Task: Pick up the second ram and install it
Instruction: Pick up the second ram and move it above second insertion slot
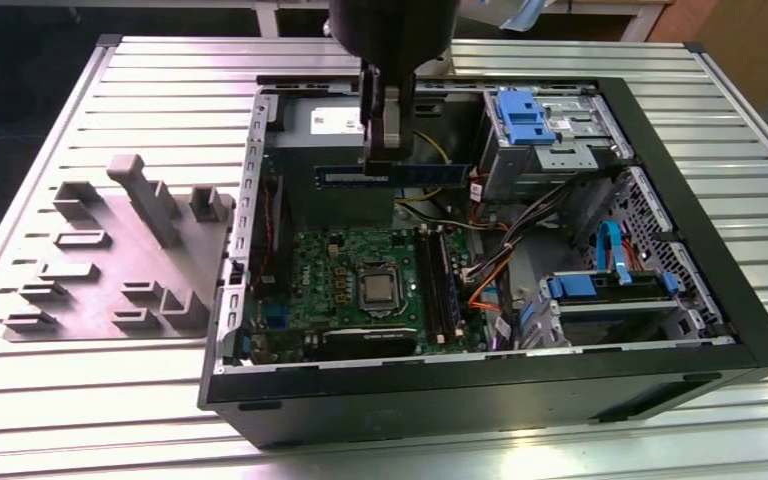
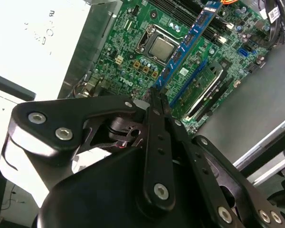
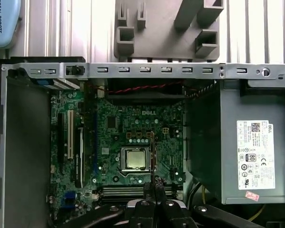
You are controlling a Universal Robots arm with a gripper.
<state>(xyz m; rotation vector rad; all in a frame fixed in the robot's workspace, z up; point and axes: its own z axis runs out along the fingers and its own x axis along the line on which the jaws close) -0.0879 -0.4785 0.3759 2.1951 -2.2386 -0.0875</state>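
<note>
In the exterior view the tool (image 1: 381,162) pinches the second ram (image 1: 427,173) near its middle, held level; in the second wrist view the ram (image 2: 185,45) juts beyond the tool's tips, above the green board (image 2: 133,57); in the first wrist view it shows edge-on.

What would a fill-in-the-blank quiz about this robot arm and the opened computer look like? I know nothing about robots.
1. The gripper is ____ on the second ram, a thin dark stick.
2. The stick hangs ____ the green board, not yet seated in a slot.
3. The grey plastic fixture lies to the exterior view's ____ of the computer case.

Missing words: shut; above; left.
</note>
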